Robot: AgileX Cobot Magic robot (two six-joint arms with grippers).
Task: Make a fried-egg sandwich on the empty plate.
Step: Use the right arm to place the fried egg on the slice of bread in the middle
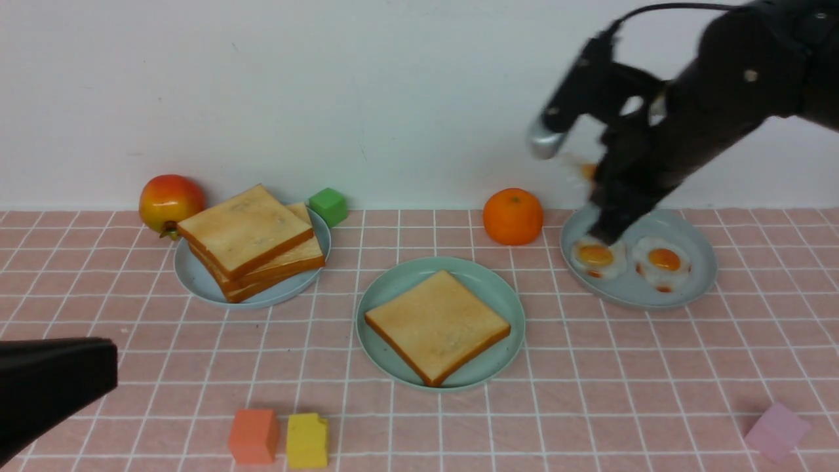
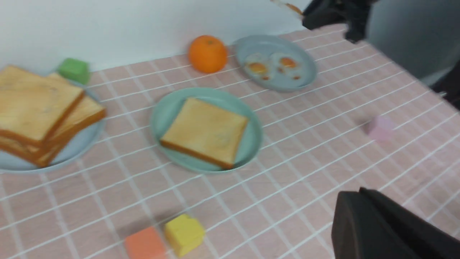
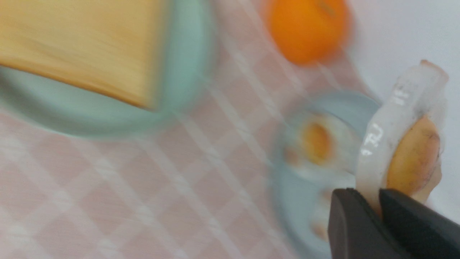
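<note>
Right gripper: is pinching the fried egg by its edge to carry it.
Toast: is lying on the green plate, waiting for egg.
Left gripper: closed, empty, by the table front left corner.

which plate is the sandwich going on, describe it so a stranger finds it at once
On the pink checked tablecloth three plates sit in a row. Take the middle one, the mint-green plate, nearest the robot. It carries one single toast slice, whereas the left plate holds a toast stack and the right plate fried eggs.
</note>
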